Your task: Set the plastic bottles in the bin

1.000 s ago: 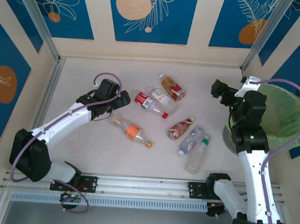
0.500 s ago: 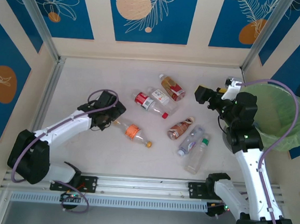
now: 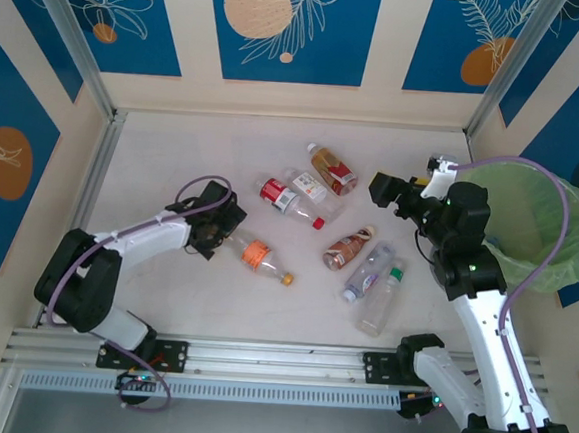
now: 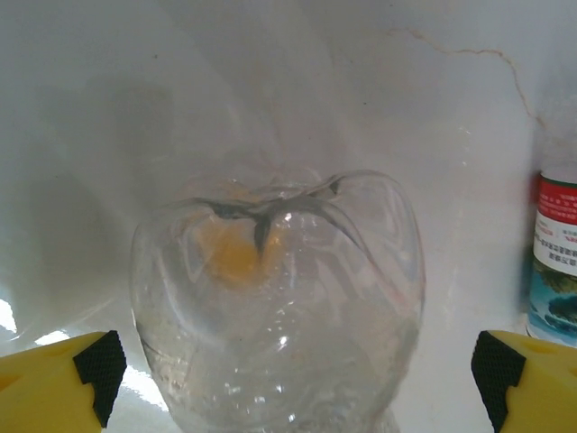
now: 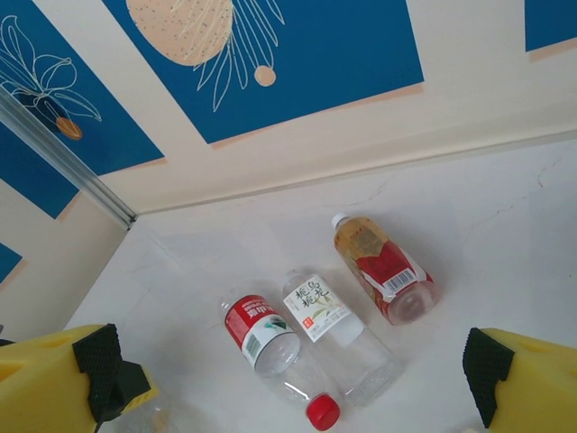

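Left arm (image 3: 138,233) stretched low over the desk (image 3: 174,157), left tool (image 3: 215,233) apart astride the orange bottle (image 3: 256,255); right arm (image 3: 485,307) upright, right tool (image 3: 385,191) apart.

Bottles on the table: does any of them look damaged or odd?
Yes. The orange-labelled bottle between the open fingers of the left hand looks dented inward at its base, and the brown-labelled bottle looks crumpled. All lie on their sides.

This was a robotics lab cell: blue-printed panel walls (image 3: 284,26) stood around the white table (image 3: 174,157), with an aluminium rail (image 3: 278,361) fronting it.
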